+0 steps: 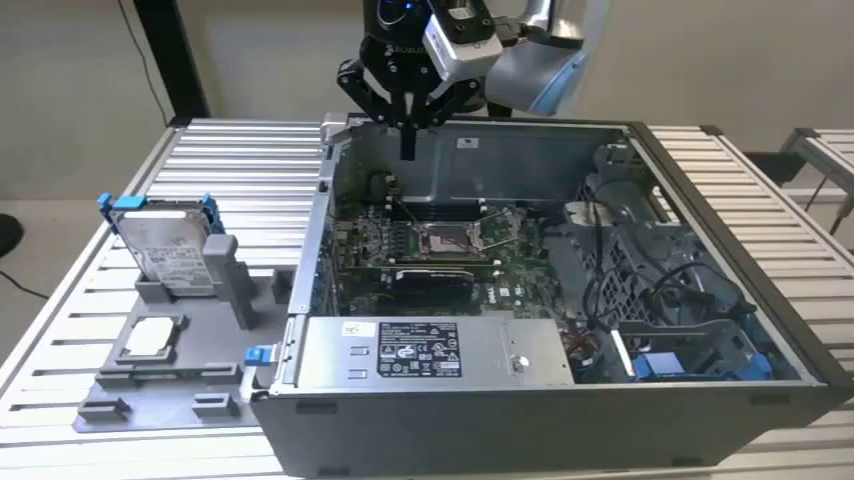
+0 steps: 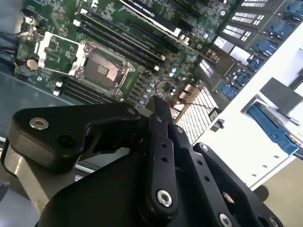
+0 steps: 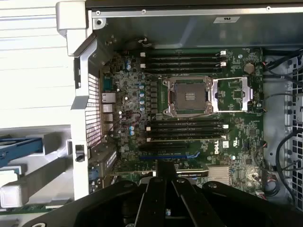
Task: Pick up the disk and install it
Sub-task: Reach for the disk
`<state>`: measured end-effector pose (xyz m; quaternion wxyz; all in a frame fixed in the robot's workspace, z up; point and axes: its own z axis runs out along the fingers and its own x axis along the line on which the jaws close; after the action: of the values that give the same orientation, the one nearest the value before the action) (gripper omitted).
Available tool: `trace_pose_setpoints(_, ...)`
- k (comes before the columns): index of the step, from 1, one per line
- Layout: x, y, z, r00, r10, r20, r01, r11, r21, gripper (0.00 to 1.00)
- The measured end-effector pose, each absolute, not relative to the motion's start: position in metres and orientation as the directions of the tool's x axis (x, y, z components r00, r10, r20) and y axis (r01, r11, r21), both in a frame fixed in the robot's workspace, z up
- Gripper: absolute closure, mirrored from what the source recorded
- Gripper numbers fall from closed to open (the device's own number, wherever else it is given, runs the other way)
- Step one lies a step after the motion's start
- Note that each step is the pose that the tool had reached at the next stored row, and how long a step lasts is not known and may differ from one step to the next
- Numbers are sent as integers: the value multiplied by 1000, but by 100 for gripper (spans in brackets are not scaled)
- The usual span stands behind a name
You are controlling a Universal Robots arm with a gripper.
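The disk [image 1: 167,243], a silver-grey drive with a white label and blue rails, stands upright in a grey holder [image 1: 200,330] at the exterior view's left, outside the computer case. Its blue rail [image 3: 19,144] shows at the edge of both wrist views [image 2: 274,127]. My gripper [image 1: 407,148] hangs above the case's rear corner, well away from the disk. Its black fingers [image 2: 158,123] are pressed together with nothing between them, and they point down over the motherboard [image 3: 189,118].
The open computer case [image 1: 561,420] takes up the middle of the slatted table [image 1: 227,160]. Inside it are the motherboard with its bare processor socket [image 1: 447,238], a labelled power supply [image 1: 414,350] and cables near a blue drive bay [image 1: 694,360]. A small square chip [image 1: 154,333] lies on the holder.
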<state>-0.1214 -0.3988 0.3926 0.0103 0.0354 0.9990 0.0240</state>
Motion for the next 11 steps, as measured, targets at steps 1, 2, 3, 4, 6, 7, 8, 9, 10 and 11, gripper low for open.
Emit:
trace_pose_setpoints(1, -122, -399, 393, -997, 71, -19, 70, 996, 49, 100)
trace_pose_setpoints(2, -122, -398, 393, -997, 71, -19, 70, 996, 49, 100)
trace_pose_setpoints(3, -123, -397, 393, -997, 71, -19, 70, 996, 49, 100)
trace_pose_setpoints(4, -124, -396, 393, -997, 71, -19, 70, 996, 49, 100)
trace_pose_setpoints(6, -125, -394, 393, -997, 71, -19, 70, 996, 49, 100)
trace_pose_setpoints(7, -127, -393, 393, -997, 71, -19, 70, 996, 49, 100)
trace_pose_setpoints(8, -129, -393, 393, -997, 71, -19, 70, 996, 49, 100)
trace_pose_setpoints(9, -132, -392, 393, -997, 71, -19, 70, 996, 49, 100)
trace_pose_setpoints(10, -134, -392, 393, -997, 71, -19, 70, 996, 49, 100)
trace_pose_setpoints(11, -136, -391, 393, -997, 71, -19, 70, 996, 49, 100)
